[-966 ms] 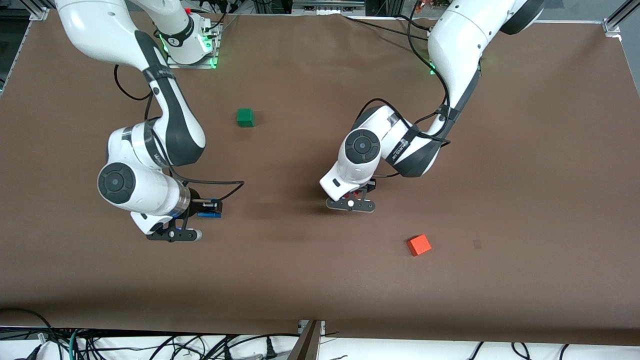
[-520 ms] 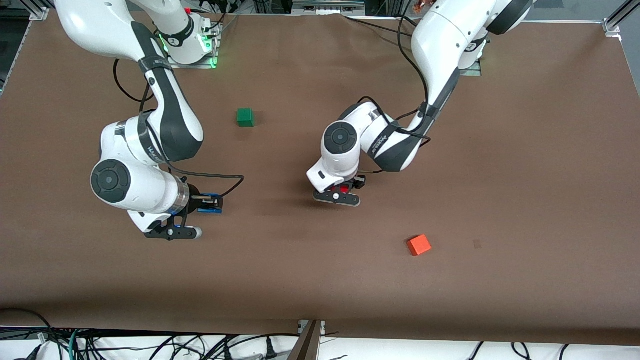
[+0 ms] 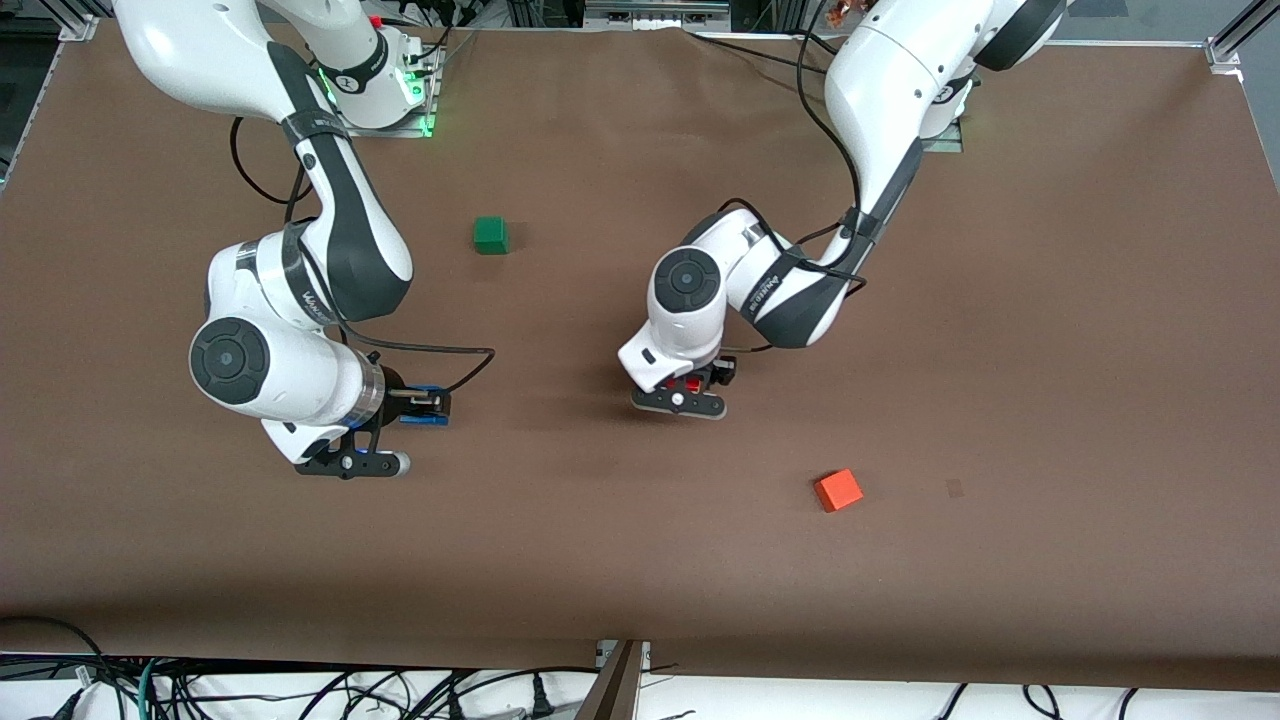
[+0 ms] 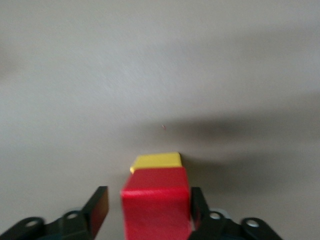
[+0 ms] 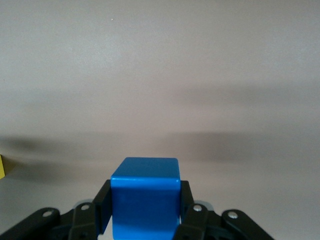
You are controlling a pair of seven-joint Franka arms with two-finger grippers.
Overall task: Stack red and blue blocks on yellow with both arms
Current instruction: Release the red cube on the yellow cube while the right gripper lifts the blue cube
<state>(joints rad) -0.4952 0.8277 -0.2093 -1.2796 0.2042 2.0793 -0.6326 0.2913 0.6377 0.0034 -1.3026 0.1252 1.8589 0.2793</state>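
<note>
Brown table. My left gripper low over table middle, jaws spread, gap showing only on left side of red block; red sits on yellow block. My right gripper over table toward right arm's end, clamped on blue block. Green cube near bases; orange cube nearer camera.
</note>
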